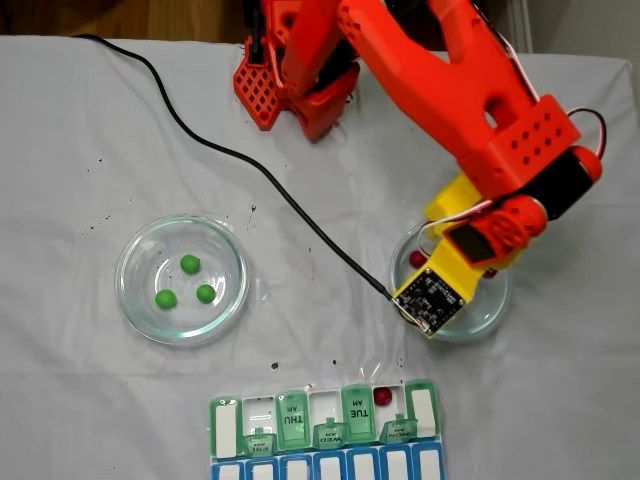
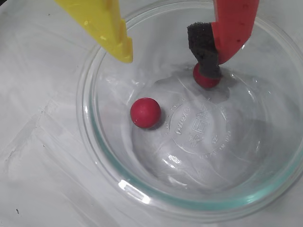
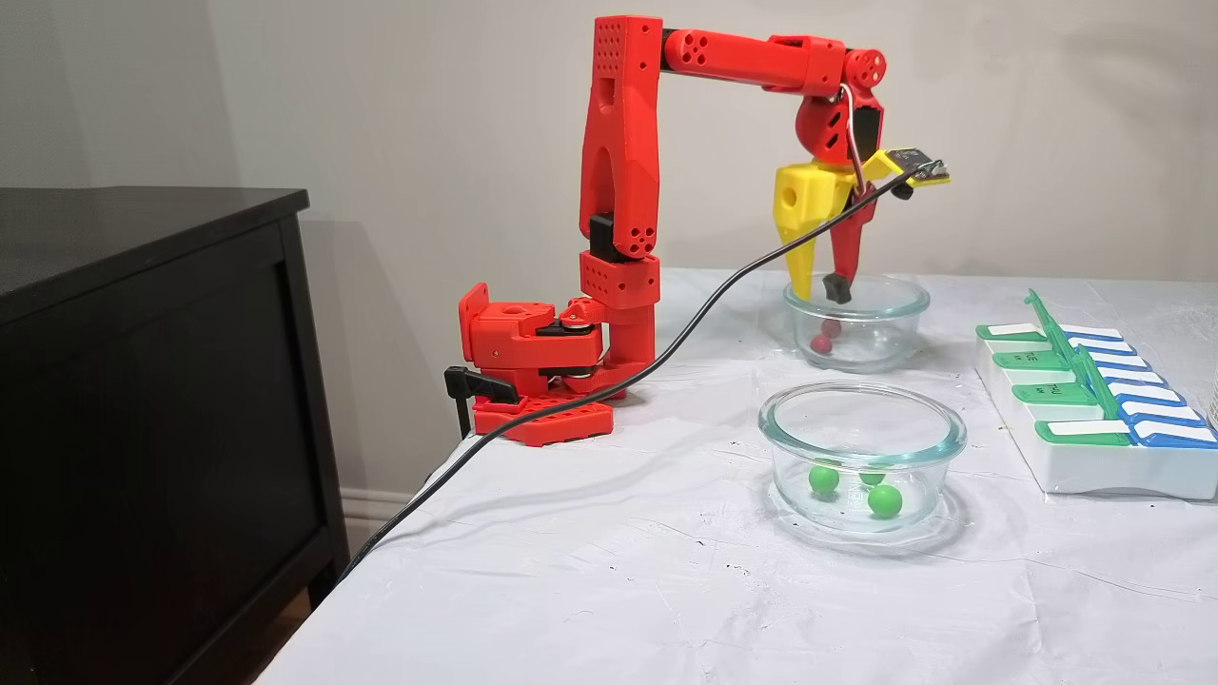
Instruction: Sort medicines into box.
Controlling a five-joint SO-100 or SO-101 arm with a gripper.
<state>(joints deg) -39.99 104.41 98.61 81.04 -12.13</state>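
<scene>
Pincer [image 2: 170, 56] spread wide over red-pill dish [image 2: 109, 175], grasping nothing.
1 red [image 1: 382, 396] in box [image 1: 228, 427]; 2 red, 3 green left.

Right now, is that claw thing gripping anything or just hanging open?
Gripper: open, holding nothing. Its yellow finger and red finger stand wide apart over the glass dish; the red finger's black pad overlaps one red ball, not clamped.

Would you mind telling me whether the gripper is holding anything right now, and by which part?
Nothing is held. The gripper is open above the glass dish; its foam pad sits just over one red ball.
</scene>
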